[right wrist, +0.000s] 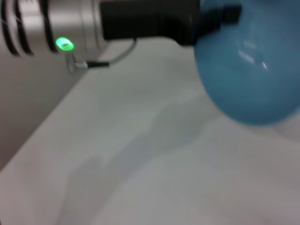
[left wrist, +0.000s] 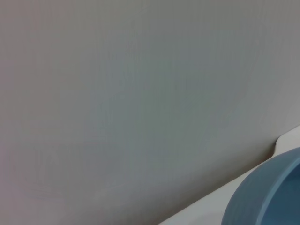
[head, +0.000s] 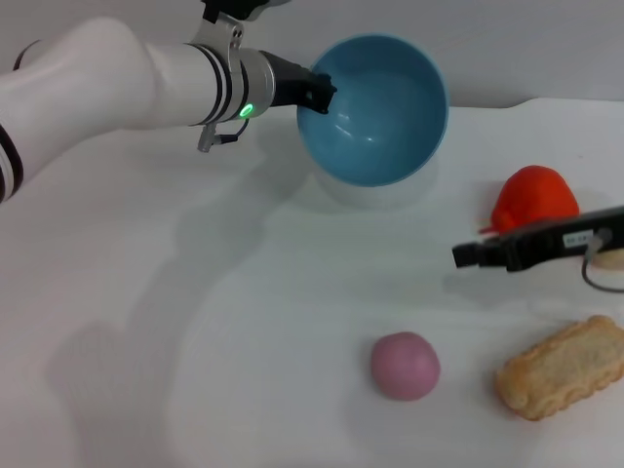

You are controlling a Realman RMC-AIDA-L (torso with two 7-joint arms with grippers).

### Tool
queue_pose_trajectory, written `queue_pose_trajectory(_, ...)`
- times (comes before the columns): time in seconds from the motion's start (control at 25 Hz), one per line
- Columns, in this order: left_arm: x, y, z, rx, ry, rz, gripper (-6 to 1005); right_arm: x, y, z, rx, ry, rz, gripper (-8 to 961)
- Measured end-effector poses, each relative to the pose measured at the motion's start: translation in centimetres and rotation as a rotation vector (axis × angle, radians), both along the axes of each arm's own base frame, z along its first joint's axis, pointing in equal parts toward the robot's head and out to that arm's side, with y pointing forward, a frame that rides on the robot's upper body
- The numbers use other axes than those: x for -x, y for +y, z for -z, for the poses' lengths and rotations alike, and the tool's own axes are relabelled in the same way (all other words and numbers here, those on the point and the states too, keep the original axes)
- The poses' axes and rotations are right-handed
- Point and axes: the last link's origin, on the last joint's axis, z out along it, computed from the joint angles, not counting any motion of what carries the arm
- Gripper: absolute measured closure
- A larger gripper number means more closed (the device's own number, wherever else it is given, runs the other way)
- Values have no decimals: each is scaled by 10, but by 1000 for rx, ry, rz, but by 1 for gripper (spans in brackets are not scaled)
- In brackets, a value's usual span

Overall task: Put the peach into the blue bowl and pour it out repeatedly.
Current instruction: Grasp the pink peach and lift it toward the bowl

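My left gripper (head: 320, 93) is shut on the rim of the blue bowl (head: 380, 112) and holds it lifted and tipped, its empty inside facing the camera, at the back of the table. The bowl also shows in the left wrist view (left wrist: 267, 197) and in the right wrist view (right wrist: 248, 70), where the left gripper (right wrist: 211, 21) clamps its rim. The pink peach (head: 405, 366) lies on the white table in front, below the bowl and apart from it. My right gripper (head: 473, 253) hovers at the right, above the table, right of the peach.
A red-orange pointed fruit (head: 534, 198) sits at the right behind my right gripper. A beige bread-like piece (head: 564, 368) lies at the front right. A pale lump (head: 612, 258) shows at the right edge. The table's back edge (head: 507, 105) meets a grey wall.
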Motion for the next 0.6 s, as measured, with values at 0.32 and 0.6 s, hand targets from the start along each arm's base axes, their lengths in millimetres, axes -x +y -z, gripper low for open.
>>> queue_pose_trajectory(0.32,1,0,1,-1,-1,-2,1000,-23,-11,21,43,-21,87,947)
queue_pose_trajectory(0.6,-1,0,1,-2,-1,2,1000,-21,-17,60,141,-104,61,807)
